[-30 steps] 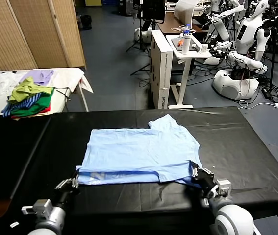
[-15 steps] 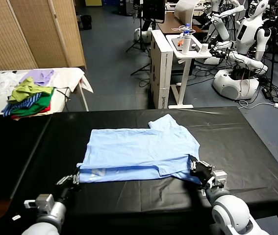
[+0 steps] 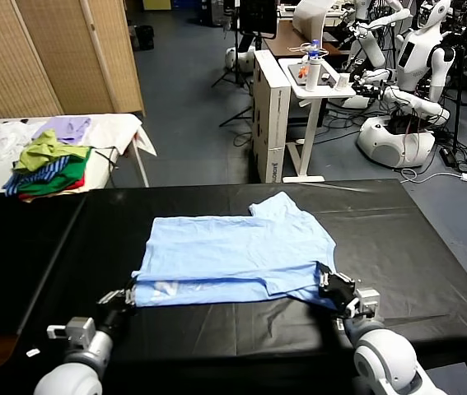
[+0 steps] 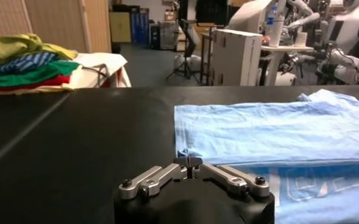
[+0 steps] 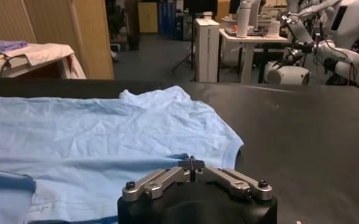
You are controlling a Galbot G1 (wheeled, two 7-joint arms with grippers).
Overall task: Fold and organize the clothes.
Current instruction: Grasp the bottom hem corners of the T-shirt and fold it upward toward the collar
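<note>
Pinching T-shirt: left gripper near hem, right gripper near shoulder.

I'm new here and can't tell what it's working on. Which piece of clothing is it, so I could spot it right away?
Look at the big black table right in front of the robot. Spread flat on it lies a light blue T-shirt, its near edge folded over to show white lettering, with the left claw and right claw pinching its near corners. The heap on the white side table is green, yellow, red and striped instead.
</note>
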